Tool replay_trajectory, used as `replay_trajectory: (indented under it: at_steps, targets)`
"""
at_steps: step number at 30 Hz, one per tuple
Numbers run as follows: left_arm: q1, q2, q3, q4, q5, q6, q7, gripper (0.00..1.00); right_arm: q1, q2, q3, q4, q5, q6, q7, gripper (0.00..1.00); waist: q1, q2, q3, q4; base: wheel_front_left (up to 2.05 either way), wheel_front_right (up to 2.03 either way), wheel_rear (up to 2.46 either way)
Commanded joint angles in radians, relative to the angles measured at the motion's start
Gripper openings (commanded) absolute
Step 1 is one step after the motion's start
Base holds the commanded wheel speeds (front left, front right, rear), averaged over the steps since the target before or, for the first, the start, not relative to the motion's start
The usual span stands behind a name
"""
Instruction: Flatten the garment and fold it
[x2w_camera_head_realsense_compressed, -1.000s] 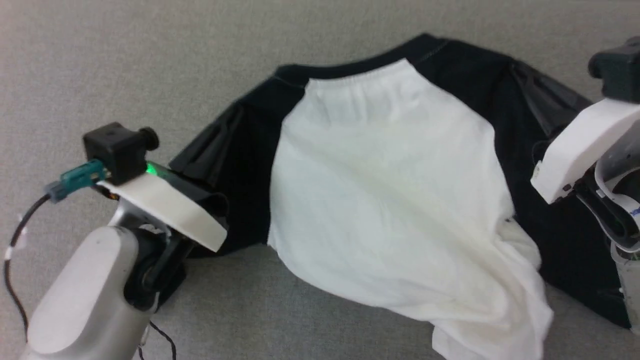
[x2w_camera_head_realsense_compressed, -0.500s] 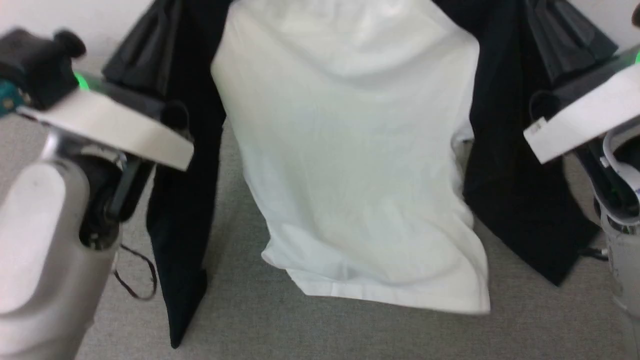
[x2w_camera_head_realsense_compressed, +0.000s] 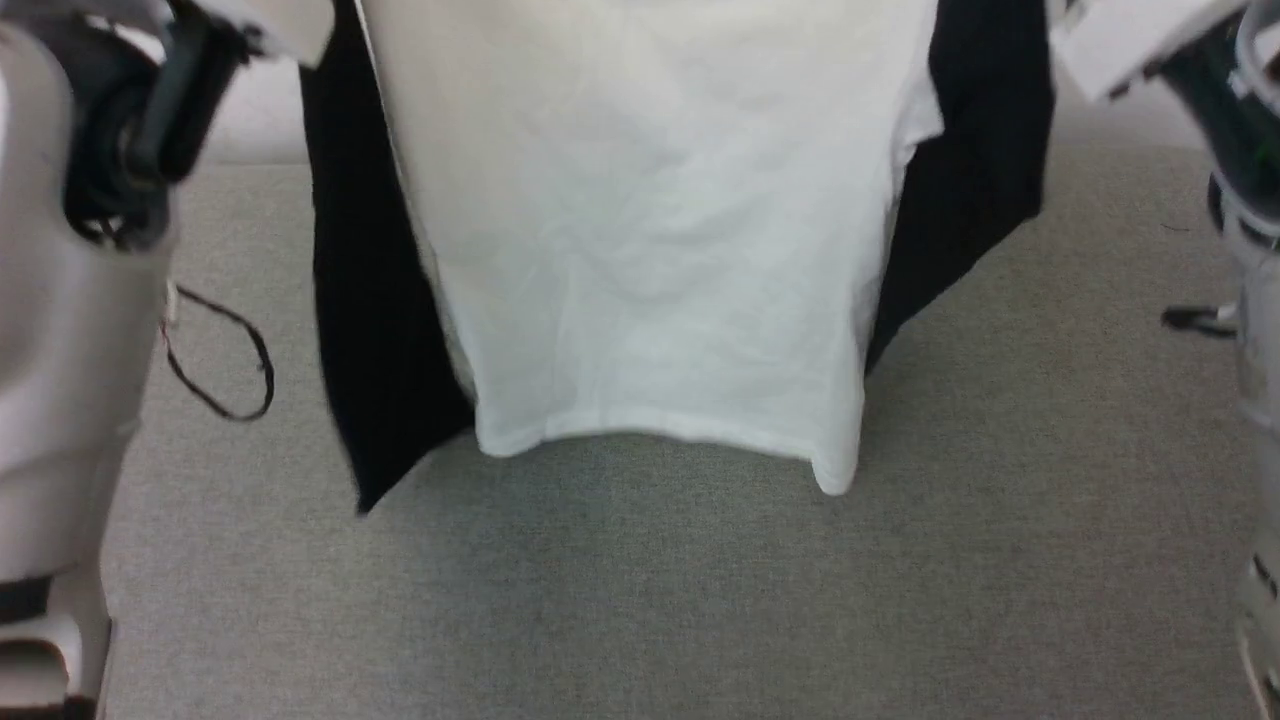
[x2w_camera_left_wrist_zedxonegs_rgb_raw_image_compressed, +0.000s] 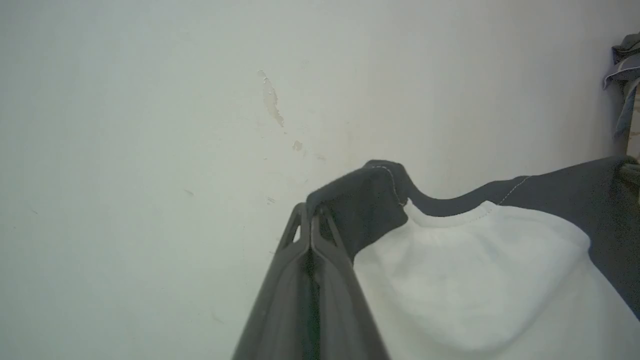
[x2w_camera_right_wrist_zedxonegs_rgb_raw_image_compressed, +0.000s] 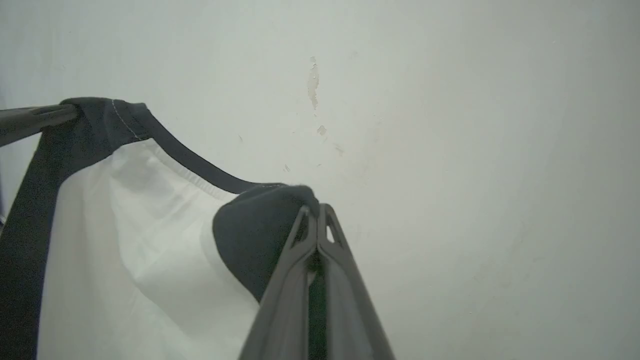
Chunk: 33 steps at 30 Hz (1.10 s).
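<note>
The garment (x2w_camera_head_realsense_compressed: 650, 230) hangs in the air in the head view, white body in the middle, a black sleeve (x2w_camera_head_realsense_compressed: 365, 330) down its left and another (x2w_camera_head_realsense_compressed: 975, 190) down its right. Its hem (x2w_camera_head_realsense_compressed: 660, 440) hangs over the grey surface; whether it touches is unclear. In the left wrist view my left gripper (x2w_camera_left_wrist_zedxonegs_rgb_raw_image_compressed: 310, 220) is shut on black shoulder cloth (x2w_camera_left_wrist_zedxonegs_rgb_raw_image_compressed: 365, 205) beside the neckband (x2w_camera_left_wrist_zedxonegs_rgb_raw_image_compressed: 450, 207). My right gripper (x2w_camera_right_wrist_zedxonegs_rgb_raw_image_compressed: 316, 212) is shut on the other black shoulder (x2w_camera_right_wrist_zedxonegs_rgb_raw_image_compressed: 255, 230). The left gripper's fingers (x2w_camera_right_wrist_zedxonegs_rgb_raw_image_compressed: 30, 120) show at that view's left edge, holding the far shoulder.
A grey fabric surface (x2w_camera_head_realsense_compressed: 640, 600) spreads under the garment. A pale wall (x2w_camera_left_wrist_zedxonegs_rgb_raw_image_compressed: 150, 150) with small marks stands behind it. My left arm (x2w_camera_head_realsense_compressed: 60, 300) with a loose black cable (x2w_camera_head_realsense_compressed: 220, 370) fills the left edge; my right arm (x2w_camera_head_realsense_compressed: 1245, 250) is at the right edge.
Both arms have gone up with the garment, which lay spread on the grey surface and now hangs straight down. The head view has shifted too.
</note>
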<state>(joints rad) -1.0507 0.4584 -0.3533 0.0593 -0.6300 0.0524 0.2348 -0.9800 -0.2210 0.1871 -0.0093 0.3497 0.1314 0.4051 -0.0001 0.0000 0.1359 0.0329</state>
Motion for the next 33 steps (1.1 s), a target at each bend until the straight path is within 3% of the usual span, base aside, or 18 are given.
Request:
replay_trajectory:
  at_steps: [1,10,17,25,33]
  targets:
    - [-0.035,0.0,0.0,0.017,0.01,-0.006,0.008,0.0,-0.043,0.008,0.0,0.025,-0.005,-0.001,0.004,0.0,0.0001,0.0,0.009,-0.005,0.0,0.0,0.0]
    - [-0.226,-0.014,-0.003,0.169,0.046,-0.01,0.003,0.0,-0.306,0.074,0.013,0.27,-0.06,-0.001,-0.004,0.0,0.0001,0.0,0.124,-0.033,0.0,0.0,0.0]
    - [-0.411,-0.019,0.005,0.255,0.11,-0.025,-0.111,0.0,-0.518,0.115,0.009,0.397,-0.165,-0.001,-0.055,0.0,0.0001,0.0,0.296,-0.039,0.0,0.0,0.0]
    - [-0.584,-0.018,0.006,0.297,0.161,-0.058,-0.239,0.0,-0.739,0.142,-0.005,0.485,-0.274,-0.001,-0.131,0.0,0.0001,0.0,0.491,-0.018,0.0,0.0,0.0]
    - [-0.643,-0.024,0.04,0.305,0.151,-0.065,-0.343,0.0,-0.819,0.13,-0.013,0.529,-0.319,-0.001,-0.194,0.0,0.0001,0.0,0.6,-0.007,0.0,0.0,0.0]
